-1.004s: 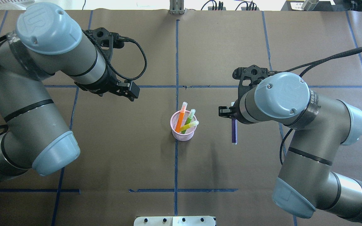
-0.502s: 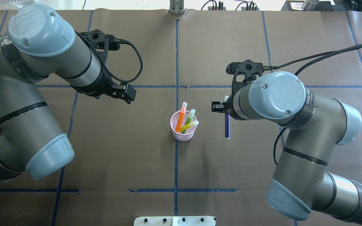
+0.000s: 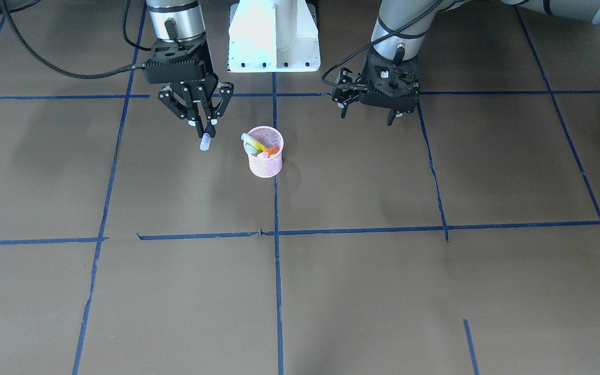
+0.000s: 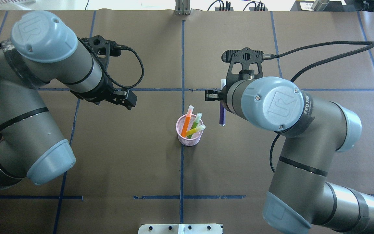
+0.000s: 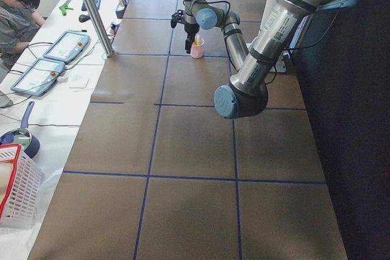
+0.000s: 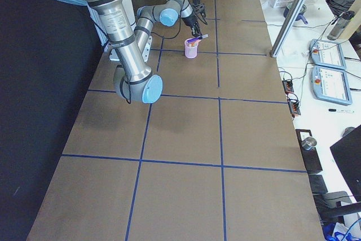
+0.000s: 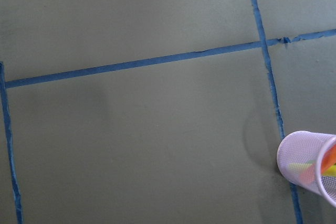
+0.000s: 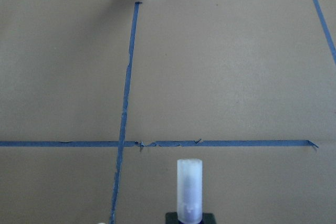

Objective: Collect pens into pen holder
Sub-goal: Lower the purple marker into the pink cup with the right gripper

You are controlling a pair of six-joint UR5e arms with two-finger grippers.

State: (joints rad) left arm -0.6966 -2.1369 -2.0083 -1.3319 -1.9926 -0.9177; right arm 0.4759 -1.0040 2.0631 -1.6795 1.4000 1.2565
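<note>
The right gripper (image 3: 202, 125), wrist pointing down, pinches the purple pen (image 4: 221, 117) near its pale cap. It holds the pen off the table at 2 o'clock from the pen holder (image 4: 190, 140), apparently for a drop beside the orange pen (image 4: 186, 125), green pen (image 4: 196, 121) and yellow pen (image 4: 197, 130). The left gripper (image 3: 366, 113), fingers spread and empty, hangs clear at 10 o'clock.

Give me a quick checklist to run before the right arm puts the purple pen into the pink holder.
1. Grip: right gripper shut on purple pen: ok.
2. Pen above the pen holder opening: not ok, it is beside the holder, apart from it.
3. Pen tilt suits a drop: cannot tell.
4. Holder upright, free room at its opening: ok.
5. Clearance: left gripper open, away from holder: ok.
</note>
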